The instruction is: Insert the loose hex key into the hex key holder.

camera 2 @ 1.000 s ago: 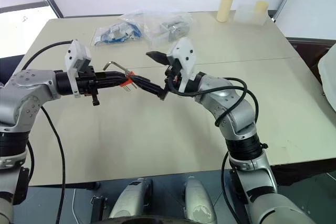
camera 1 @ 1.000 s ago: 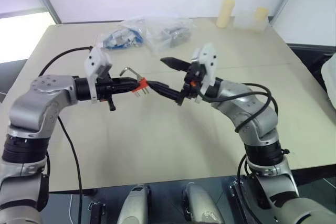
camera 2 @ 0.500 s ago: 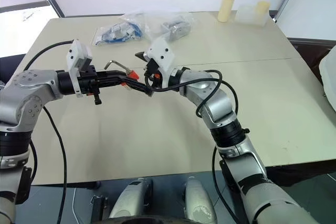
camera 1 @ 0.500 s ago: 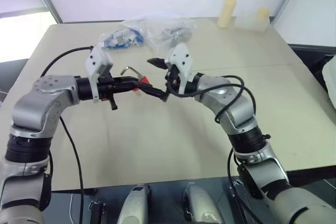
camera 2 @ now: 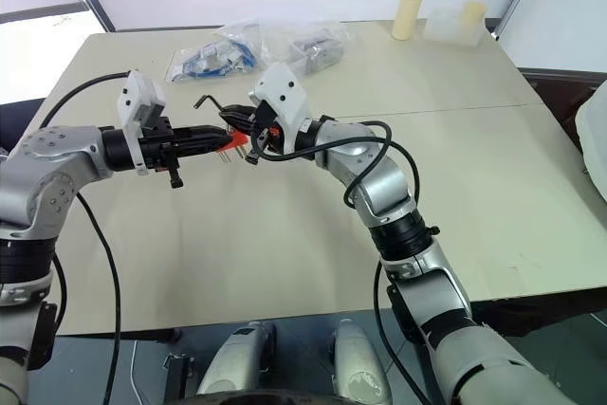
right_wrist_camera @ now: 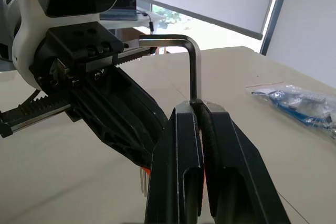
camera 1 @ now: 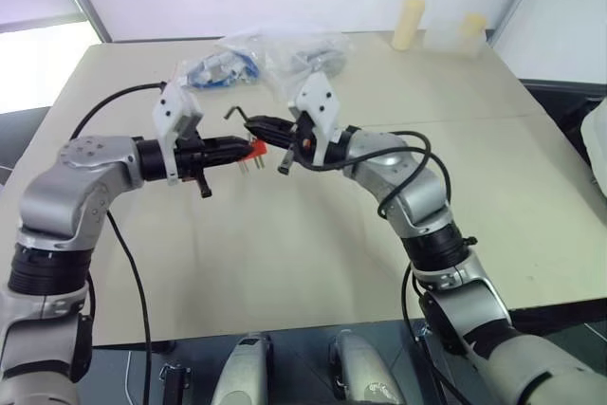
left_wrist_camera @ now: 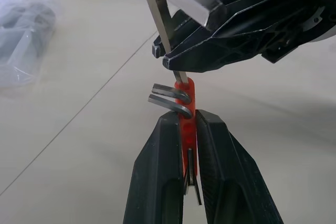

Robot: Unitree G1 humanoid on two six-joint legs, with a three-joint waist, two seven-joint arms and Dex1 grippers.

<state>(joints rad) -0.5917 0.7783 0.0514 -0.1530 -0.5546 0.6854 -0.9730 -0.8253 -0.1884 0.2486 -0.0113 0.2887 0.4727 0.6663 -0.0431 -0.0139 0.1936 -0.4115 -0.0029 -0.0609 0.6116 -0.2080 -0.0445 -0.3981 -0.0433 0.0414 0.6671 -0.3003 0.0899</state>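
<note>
Clear plastic made up the two bags at the far side of the table [camera 1: 285,263]: one bag [camera 2: 211,61] held blue and grey parts, the other bag [camera 2: 313,45] held darker grey pieces, though what the parts were could not be made out. Behind them stood two pale yellow cylinders [camera 1: 408,24], with what looked like a clear box between them.

The left gripper [left_wrist_camera: 189,129] was closed on the red holder [left_wrist_camera: 185,109], held above the table, its two black fingers [left_wrist_camera: 157,182] pressed against the block's flat sides. In the left wrist view, two bent keys curled out of the holder on one side, and thin straight ends showed between the fingers below.

The right gripper [right_wrist_camera: 198,111] was clamped on the loose hex key [right_wrist_camera: 193,69], pinching its long leg, with the bend and short leg standing clear above the fingertips. In the left wrist view the key's lower end reached the top edge of the holder; whether it had entered a slot could not be told. The two grippers met tip to tip above the table, in front of the bags.
</note>
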